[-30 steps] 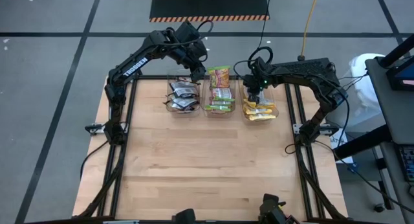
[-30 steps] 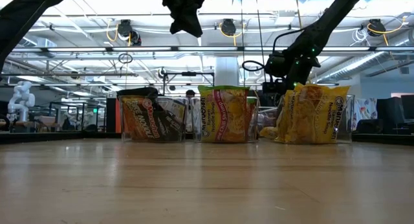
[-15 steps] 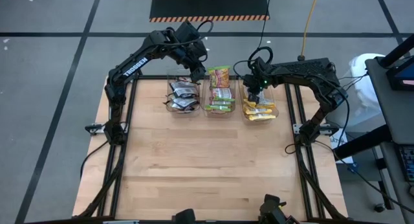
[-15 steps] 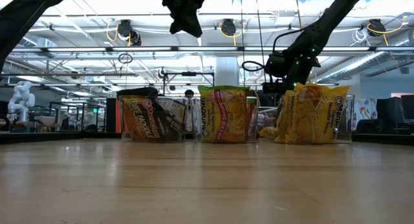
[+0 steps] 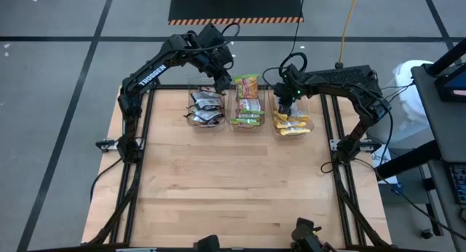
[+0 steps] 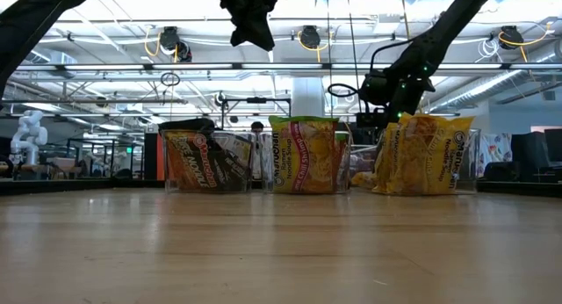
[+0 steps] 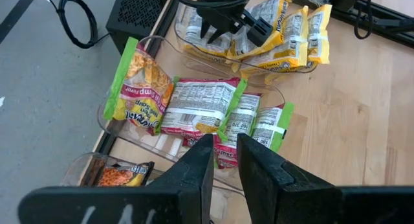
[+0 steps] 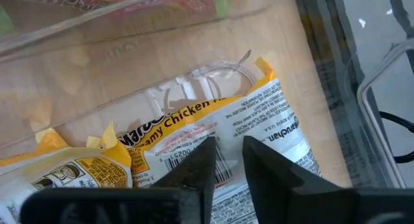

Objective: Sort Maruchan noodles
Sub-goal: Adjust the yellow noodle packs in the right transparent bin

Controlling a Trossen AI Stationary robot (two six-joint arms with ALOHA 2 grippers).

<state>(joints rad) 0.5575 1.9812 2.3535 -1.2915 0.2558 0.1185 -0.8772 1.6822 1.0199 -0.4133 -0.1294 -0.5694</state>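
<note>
- Right gripper [image 5: 285, 105]: directly above the yellow noodle packets [image 5: 291, 124] in the clear bin [image 5: 309, 119] by the table's far edge; jaws slightly apart, nothing between them.
- Yellow packets: long axes lie roughly crosswise in the bin.
- Left gripper [image 5: 220, 81]: raised over the black packets' [image 5: 204, 108] bin; jaws narrowly apart, empty.

Left arm reaches over the far left of the tabletop, left gripper [image 5: 222, 83] raised, fingers a narrow gap apart, empty. Right arm reaches in from the right, right gripper [image 5: 284, 106] lower, pointing down, fingers narrowly parted, empty.
</note>
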